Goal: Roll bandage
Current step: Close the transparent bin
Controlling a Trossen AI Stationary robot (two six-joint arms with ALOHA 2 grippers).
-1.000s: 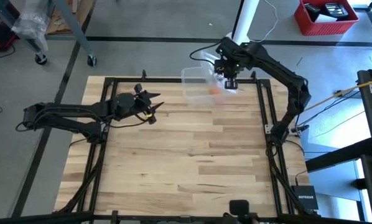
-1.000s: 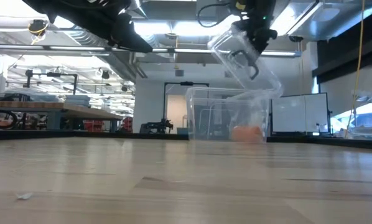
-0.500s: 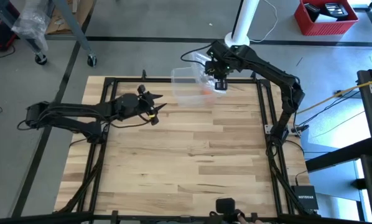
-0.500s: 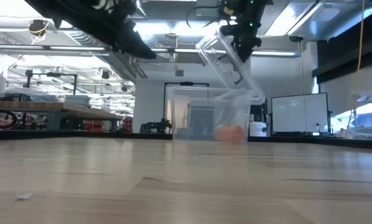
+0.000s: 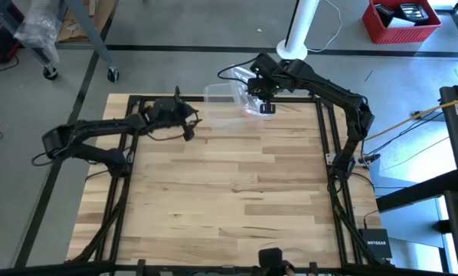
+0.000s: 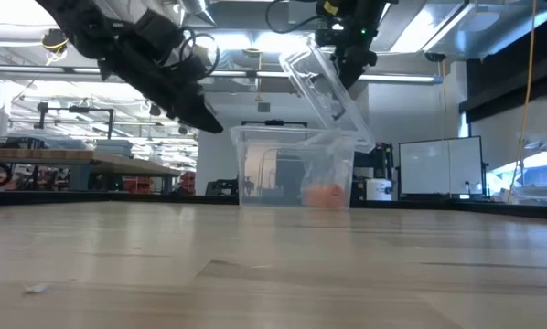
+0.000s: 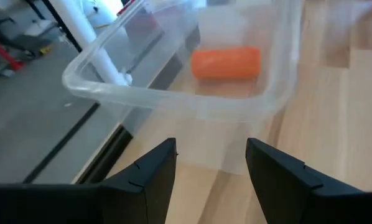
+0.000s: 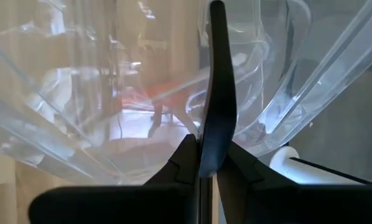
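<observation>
A clear plastic box stands on its base at the table's far edge. The bandage, a small orange roll, lies on the box floor. The box's clear lid is tipped up over it. My right gripper is above the box, shut on the lid's black handle. My left gripper is open just left of the box. In the left wrist view its fingers point at the box's wall without touching it. My right gripper pinches the lid's black handle between its two fingers, coming from above and slanting down. The lid hangs tilted from the handle, its lower edge at the box's right rim and its upper edge raised over the box.
A black metal frame runs round the wooden tabletop, and the box stands just inside its far bar. A white post rises behind the box. The wide near part of the tabletop carries nothing but a small scrap.
My right gripper has moved toward the table's left edge with the lid, and the box with the bandage has slid left along the far edge. My left gripper has swung toward the far edge and down, up to the box's left wall, staying open.
</observation>
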